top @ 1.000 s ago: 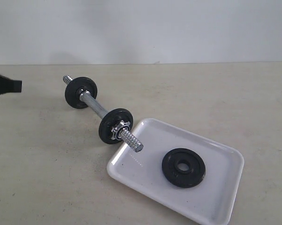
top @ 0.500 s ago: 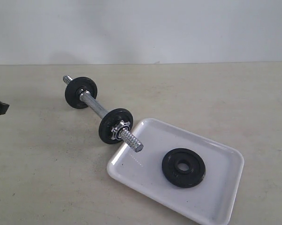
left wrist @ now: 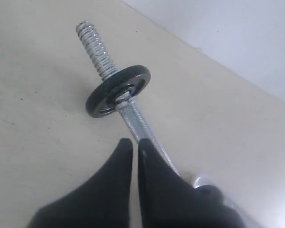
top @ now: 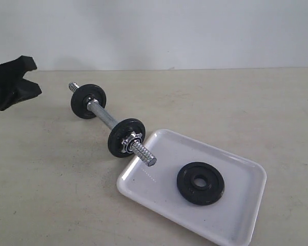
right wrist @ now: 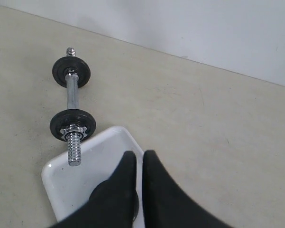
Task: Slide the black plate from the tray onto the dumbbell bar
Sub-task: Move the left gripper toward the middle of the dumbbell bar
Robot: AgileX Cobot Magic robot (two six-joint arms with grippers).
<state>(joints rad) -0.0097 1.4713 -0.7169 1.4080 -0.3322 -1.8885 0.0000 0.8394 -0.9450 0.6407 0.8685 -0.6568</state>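
While the black plate (top: 200,183) lies in the tray (top: 146,177), left hand (left wrist: 135,143) and right hand (right wrist: 139,155) are pinched narrow.

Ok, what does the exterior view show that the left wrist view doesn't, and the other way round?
Only the exterior view shows the tray, the black plate lying flat in it, the star nut, and the bar's near threaded end over the tray's corner. Only the left wrist view shows the left gripper up close, its fingers nearly touching, holding nothing, with the shaft passing behind them. Both show the dumbbell bar, its far disc and the left gripper itself.
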